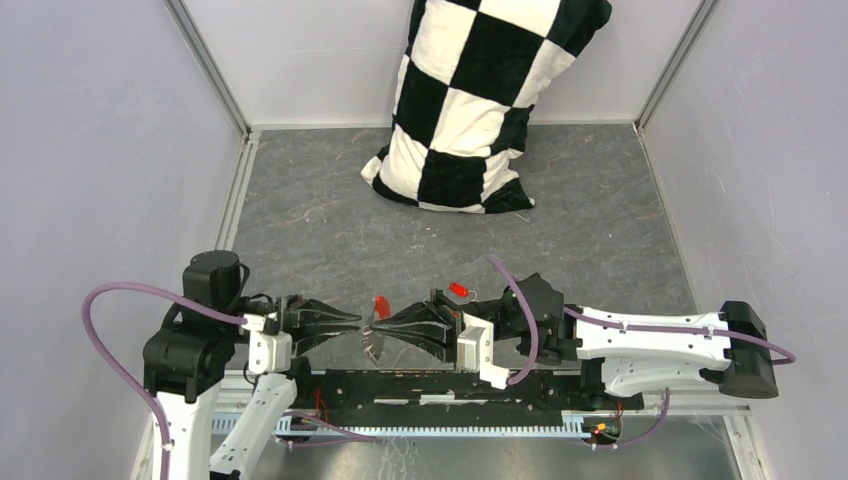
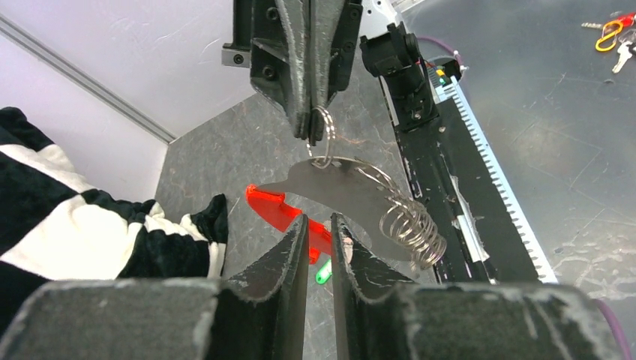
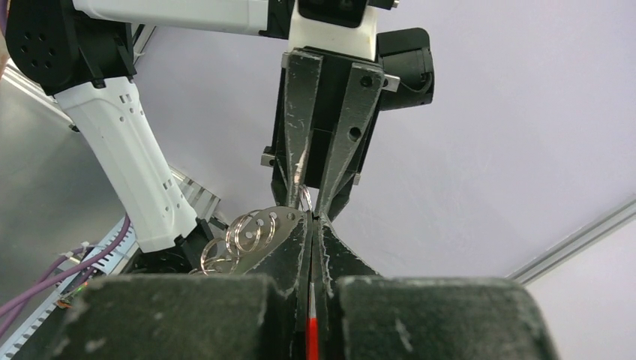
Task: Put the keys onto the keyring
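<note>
My right gripper (image 1: 388, 323) is shut on a thin silver ring (image 2: 321, 129) of the keyring. Its grey-and-red fob (image 2: 352, 191) hangs below, with several more wire rings (image 2: 409, 229). My left gripper (image 1: 356, 320) faces it tip to tip, a little apart, its jaws slightly open and empty in the left wrist view (image 2: 319, 219). The green-headed key (image 2: 323, 271) lies on the table under the fob. A small red piece (image 1: 459, 290) shows beside the right gripper. A thin red strip (image 3: 311, 334) sits deep between the right fingers. I cannot tell if either is the red-headed key.
A black-and-white checked pillow (image 1: 470, 100) leans against the back wall. White walls close in the grey table (image 1: 600, 220) on three sides. The black base rail (image 1: 450, 385) runs along the near edge. Beyond the rail, some other keys (image 2: 611, 37) lie on a dark surface.
</note>
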Robot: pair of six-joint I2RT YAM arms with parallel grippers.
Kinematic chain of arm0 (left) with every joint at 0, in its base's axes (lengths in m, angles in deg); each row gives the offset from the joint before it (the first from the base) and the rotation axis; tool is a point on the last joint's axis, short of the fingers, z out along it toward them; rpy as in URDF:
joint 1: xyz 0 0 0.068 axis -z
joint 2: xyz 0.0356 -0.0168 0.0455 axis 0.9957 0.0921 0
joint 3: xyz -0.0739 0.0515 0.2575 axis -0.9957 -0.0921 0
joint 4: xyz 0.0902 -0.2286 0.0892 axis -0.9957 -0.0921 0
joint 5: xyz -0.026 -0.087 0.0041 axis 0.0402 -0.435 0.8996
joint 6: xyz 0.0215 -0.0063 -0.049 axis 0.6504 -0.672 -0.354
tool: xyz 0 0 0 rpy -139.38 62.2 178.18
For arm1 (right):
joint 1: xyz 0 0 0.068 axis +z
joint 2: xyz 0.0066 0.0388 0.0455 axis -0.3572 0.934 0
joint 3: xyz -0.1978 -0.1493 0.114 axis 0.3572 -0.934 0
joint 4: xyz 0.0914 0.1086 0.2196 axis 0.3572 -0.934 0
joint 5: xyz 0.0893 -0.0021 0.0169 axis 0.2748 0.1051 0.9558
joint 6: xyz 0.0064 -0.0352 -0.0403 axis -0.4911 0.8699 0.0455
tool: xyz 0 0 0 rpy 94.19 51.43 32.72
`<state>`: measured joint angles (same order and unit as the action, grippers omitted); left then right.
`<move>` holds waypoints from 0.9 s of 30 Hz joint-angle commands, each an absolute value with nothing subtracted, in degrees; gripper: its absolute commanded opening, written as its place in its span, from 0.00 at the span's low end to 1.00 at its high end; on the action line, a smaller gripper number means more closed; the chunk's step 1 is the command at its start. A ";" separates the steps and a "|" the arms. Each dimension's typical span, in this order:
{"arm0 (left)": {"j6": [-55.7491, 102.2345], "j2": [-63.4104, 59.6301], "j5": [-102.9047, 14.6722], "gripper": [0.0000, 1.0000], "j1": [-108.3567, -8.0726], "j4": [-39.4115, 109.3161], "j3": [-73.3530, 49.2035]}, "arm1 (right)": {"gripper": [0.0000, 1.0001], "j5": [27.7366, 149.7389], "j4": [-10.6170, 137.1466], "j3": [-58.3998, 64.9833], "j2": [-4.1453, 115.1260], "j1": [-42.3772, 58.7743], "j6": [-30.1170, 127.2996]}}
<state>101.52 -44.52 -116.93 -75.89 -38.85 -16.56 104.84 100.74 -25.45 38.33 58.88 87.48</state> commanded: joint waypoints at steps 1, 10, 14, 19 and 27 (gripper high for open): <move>112.33 -44.95 -116.42 0.25 -75.62 -44.77 -14.66 | 0.01 104.87 103.10 -22.16 38.22 58.82 90.41; 114.43 -45.14 -116.95 0.38 -75.57 -45.24 -14.12 | 0.01 104.30 100.24 -21.00 38.72 58.82 92.41; 115.14 -45.13 -117.22 0.39 -75.57 -45.22 -13.80 | 0.00 104.43 99.10 -20.49 39.00 58.86 93.15; 115.73 -45.05 -117.37 0.40 -75.57 -45.29 -13.63 | 0.01 105.34 99.10 -20.58 38.88 58.83 93.55; 113.30 -45.04 -117.94 0.36 -75.57 -43.15 -13.14 | 0.01 105.25 99.73 -20.84 39.82 58.83 93.39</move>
